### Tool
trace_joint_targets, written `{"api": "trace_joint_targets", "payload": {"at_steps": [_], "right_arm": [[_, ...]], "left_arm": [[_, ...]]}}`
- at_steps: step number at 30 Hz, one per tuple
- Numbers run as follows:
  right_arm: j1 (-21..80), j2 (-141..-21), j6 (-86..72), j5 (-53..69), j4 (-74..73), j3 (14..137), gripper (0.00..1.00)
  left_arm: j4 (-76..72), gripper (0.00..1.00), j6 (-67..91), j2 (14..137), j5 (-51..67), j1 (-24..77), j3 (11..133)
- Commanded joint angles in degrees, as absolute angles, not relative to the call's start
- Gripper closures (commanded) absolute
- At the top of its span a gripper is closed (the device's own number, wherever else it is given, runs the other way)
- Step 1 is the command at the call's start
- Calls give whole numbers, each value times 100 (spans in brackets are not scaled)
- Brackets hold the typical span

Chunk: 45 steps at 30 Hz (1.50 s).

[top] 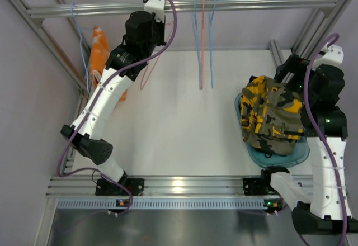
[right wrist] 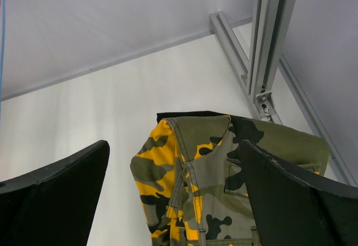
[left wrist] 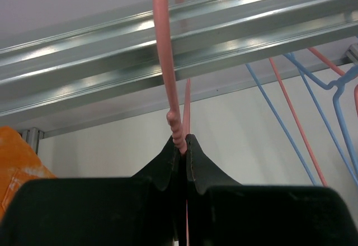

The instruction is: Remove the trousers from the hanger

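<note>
Over on the right side of the table, the camo trousers [top: 271, 114] were lying bunched up in a teal tray [top: 279, 157], not on any hanger. The right gripper [right wrist: 173, 145] hung just above them with its jaws wide apart, holding nothing. On its wrist cam a black edge [right wrist: 184, 114] peeked out from behind the camo. Probably the black trousers underneath, but I couldn't say for sure.

Up at the rail [left wrist: 84, 72], the left gripper [left wrist: 182, 142] was pinched tight on the twisted neck of a pink hanger [left wrist: 164, 50], whose hook ran up over the rail. From the top view, nothing seemed to be hanging on that one. A few more bare hangers [top: 202, 50], blue and pink, dangled mid-rail.

So my read: pretty much done. Both pairs looked to be off and piled in the tray. The only question mark was an orange cloth [top: 99, 50] hanging at the far left of the rail. I couldn't tell if it was trousers or counted at all. If not, all that was left was letting go of the hanger.
</note>
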<state>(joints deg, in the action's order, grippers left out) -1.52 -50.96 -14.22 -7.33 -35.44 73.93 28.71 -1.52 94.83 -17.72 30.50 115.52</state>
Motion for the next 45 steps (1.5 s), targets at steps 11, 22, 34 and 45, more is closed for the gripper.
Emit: {"api": "trace_joint_targets", "payload": {"at_steps": [11,22,34,45], "right_arm": [[-141,-4878,-1441,-536,-3498,7409,1],[-141,-4808,-1406,-501,-3533,7330,1],[-141,-4676,-1476,-510,-3586,7198,1],[-141,-4588,-1468,-492,-3630,7146,1]], "left_arm": [[2286,100,-519,10019,-2101,3173,12137],[2285,100,-422,10336,-1898,3269,12226],[2285,95,-475,10608,-1670,3419,12226],[2303,45,-466,10231,-1775,3472,11927]]}}
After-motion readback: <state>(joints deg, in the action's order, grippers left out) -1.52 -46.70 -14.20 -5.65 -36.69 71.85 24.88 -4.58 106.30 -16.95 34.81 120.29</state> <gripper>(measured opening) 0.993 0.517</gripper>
